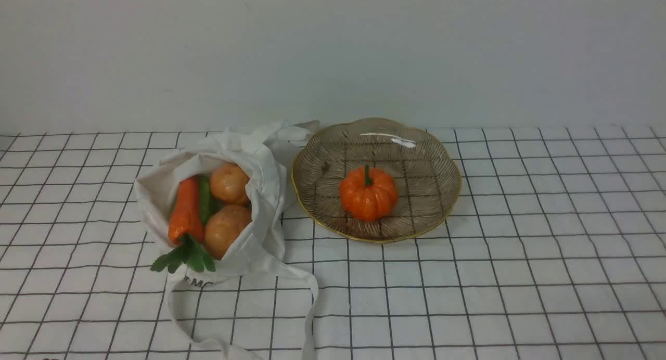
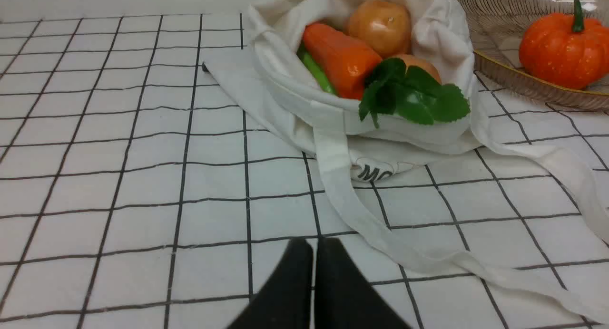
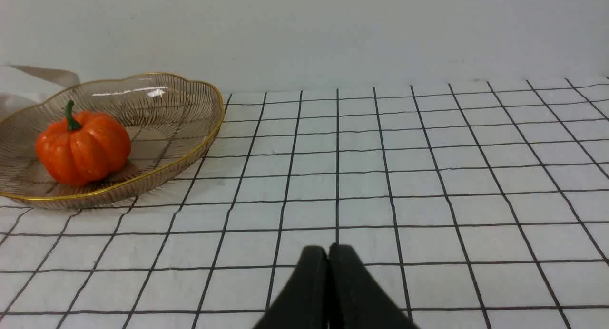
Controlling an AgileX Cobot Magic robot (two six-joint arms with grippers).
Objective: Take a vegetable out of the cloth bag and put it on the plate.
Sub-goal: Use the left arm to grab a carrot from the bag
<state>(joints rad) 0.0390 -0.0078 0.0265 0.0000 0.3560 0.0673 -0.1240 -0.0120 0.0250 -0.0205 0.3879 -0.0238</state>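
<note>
One orange pumpkin point(image 1: 368, 194) sits upright in the middle of the glass plate point(image 1: 322, 165). Just beside it the cloth bag point(image 1: 263, 193) lies open on the gridded worktop point(image 1: 520, 271), and it's showing a carrot point(image 1: 185, 211), two round brown vegetables point(image 1: 229, 183) and something green point(image 1: 204, 198). Left jaws are pressed together, right jaws too, both over bare worktop.

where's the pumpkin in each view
Front view: pumpkin mid-frame on the plate, right of the cloth bag.
Left wrist view: pumpkin on the plate, beside the cloth bag.
Right wrist view: pumpkin alone on the plate.
Shared landmark: the plate's gold rim.
</note>
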